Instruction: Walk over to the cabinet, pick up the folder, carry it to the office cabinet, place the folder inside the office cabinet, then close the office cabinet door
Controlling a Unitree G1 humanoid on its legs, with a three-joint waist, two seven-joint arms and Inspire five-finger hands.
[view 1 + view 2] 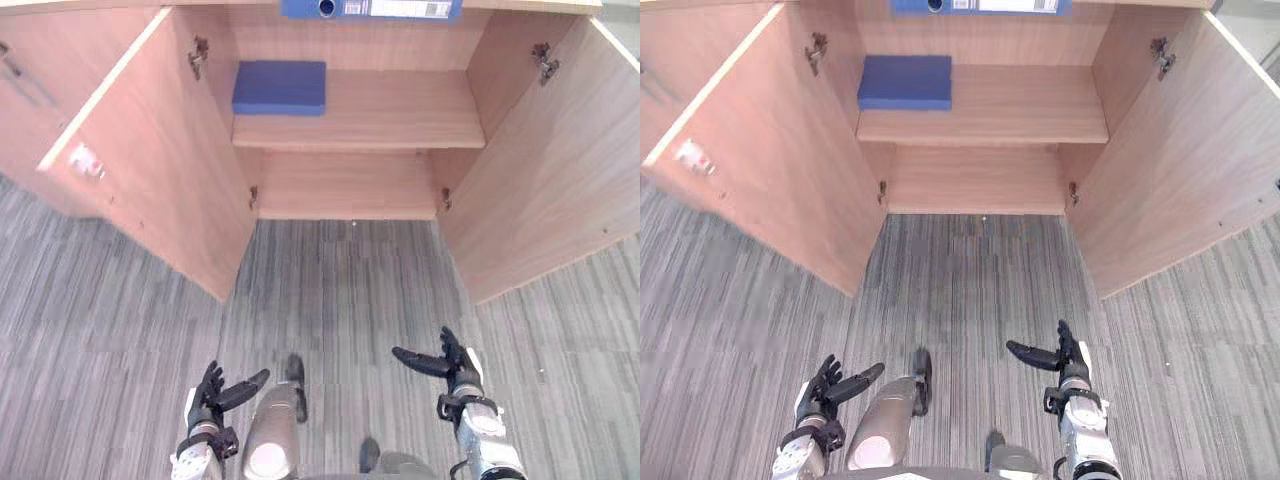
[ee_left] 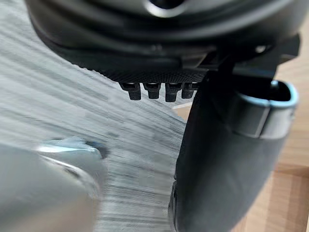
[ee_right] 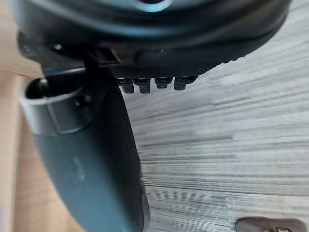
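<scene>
A flat blue folder lies on the left end of the office cabinet's middle shelf. Both cabinet doors stand wide: the left door and the right door. My left hand hangs low over the carpet at lower left, open and empty. At lower right my right hand is likewise open, holding nothing, well short of the cabinet. In the wrist views the left hand and the right hand show carpet and cabinet wood past their straight fingers.
A blue binder with a white spine label lies on the cabinet's top edge. The lower compartment under the shelf holds nothing. Grey striped carpet runs from the cabinet to me, between the two doors.
</scene>
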